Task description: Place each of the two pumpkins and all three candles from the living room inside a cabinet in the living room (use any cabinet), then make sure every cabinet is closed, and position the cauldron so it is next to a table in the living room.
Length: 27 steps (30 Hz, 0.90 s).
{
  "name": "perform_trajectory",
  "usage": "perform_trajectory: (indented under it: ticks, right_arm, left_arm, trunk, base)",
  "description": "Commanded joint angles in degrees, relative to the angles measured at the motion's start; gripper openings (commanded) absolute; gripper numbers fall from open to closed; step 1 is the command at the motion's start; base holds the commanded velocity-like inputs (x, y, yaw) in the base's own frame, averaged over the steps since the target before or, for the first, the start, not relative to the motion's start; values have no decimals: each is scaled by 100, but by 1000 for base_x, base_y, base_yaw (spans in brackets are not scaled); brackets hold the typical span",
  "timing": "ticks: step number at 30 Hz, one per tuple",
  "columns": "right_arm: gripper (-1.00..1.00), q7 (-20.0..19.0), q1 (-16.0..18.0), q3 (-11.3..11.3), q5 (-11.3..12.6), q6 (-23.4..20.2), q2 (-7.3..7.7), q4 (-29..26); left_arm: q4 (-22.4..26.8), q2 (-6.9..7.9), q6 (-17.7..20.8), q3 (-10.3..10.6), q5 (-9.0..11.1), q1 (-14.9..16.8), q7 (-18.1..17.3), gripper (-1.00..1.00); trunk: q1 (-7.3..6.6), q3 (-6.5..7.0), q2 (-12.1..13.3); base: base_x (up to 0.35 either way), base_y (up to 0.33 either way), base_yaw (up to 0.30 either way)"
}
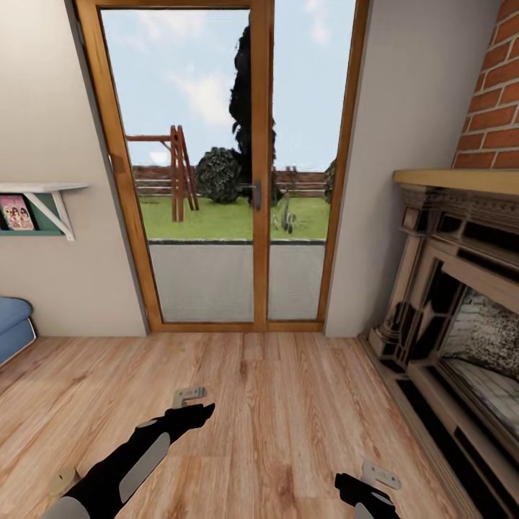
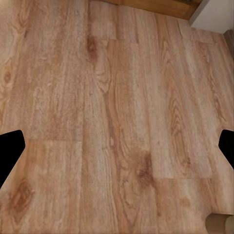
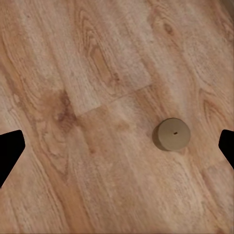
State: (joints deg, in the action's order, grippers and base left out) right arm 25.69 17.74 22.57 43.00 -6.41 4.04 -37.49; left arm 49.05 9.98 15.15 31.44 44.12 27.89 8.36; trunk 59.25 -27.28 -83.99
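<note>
Wooden floor [image 3: 73, 58] carries a candle [image 3: 171, 134] upright right of centre in the right wrist frame, between the spread right pincer [image 3: 117, 146] fingers, nearer the right one; left pincer [image 2: 117, 151] likewise spread, empty.

Two candles are counted on the wooden floor: one candle [image 3: 172, 134] is seen from above in the right wrist view, and a second candle [image 1: 63, 481] at about eight o'clock in the head view. One glazed door [image 1: 216, 166], one fireplace [image 1: 461, 317] and one wall shelf [image 1: 43, 205] are also counted.
</note>
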Motion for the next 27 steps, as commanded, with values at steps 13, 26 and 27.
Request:
perform_trajectory:
  ticks: [13, 26, 27]
  right_arm:
    - [100, -232, 133, -420, 21, -646, 102, 0]
    - [100, -792, 877, -613, 6, -1478, 463, 744]
    - [100, -853, 890, -614, 6, -1494, 495, 764]
  left_arm:
    - [22, 13, 29, 25, 70, 6, 36, 100]
    - [24, 13, 33, 24, 70, 6, 27, 100]
    - [25, 13, 33, 25, 70, 6, 27, 100]
  trunk:
    - [286, -241, -527]
    - [572, -474, -1048]
    - [594, -492, -1088]
  base:
    - [0, 0, 0]
    - [0, 0, 0]
    - [0, 0, 0]
